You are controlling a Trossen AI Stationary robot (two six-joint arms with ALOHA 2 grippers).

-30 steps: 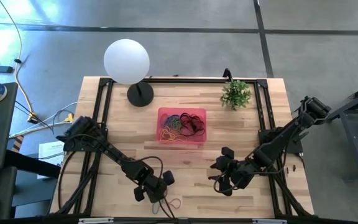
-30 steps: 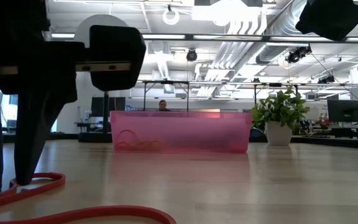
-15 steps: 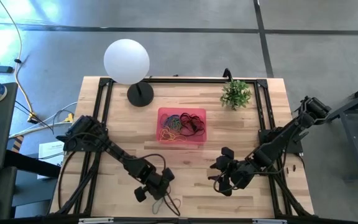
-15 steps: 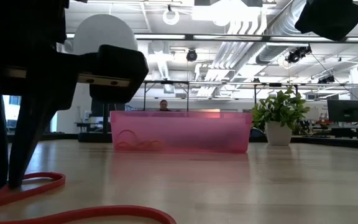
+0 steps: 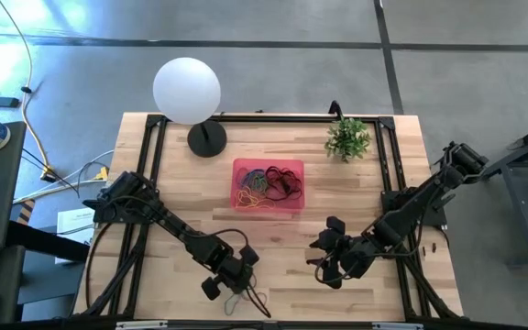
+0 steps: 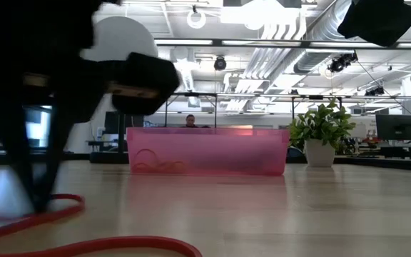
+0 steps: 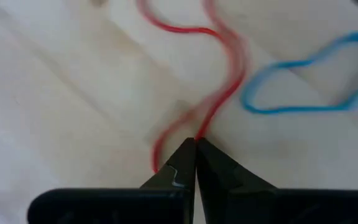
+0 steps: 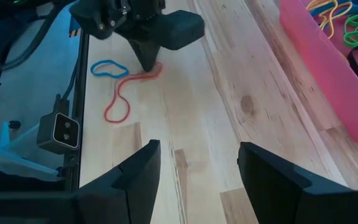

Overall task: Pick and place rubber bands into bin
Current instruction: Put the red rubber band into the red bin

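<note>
I have the thin red rubber band point(image 7: 216, 93), a long floppy loop lying in loose curves on the tabletop point(image 5: 337, 192), pinched at one strand by my left end effector point(image 7: 195, 144). Its fingers are fully closed on it, tips meeting in a point on the wood near the front edge, well apart from the bin. A thin blue rubber band point(image 7: 303, 78), a smaller rounded loop, lies just beside the red one, untouched.

The shallow translucent pink-red plastic bin point(image 5: 293, 200) sits mid-tabletop and already holds a tangle of bands in black, red, yellow, green and blue. So I judge most of the job done: the red band is gripped but not yet lifted, and the blue one is left after it. I see no other loose bands, though the arms hide some wood.

My right end effector point(image 8: 194, 165) hangs near the front right of the tabletop, fingers half open, holding nothing.

The tabletop is pale butcher-block wood, smooth and matte, with visible grain and a knot. A white globe lamp point(image 5: 187, 89) on a black base and a small green potted plant point(image 5: 348, 137) stand at the back.
</note>
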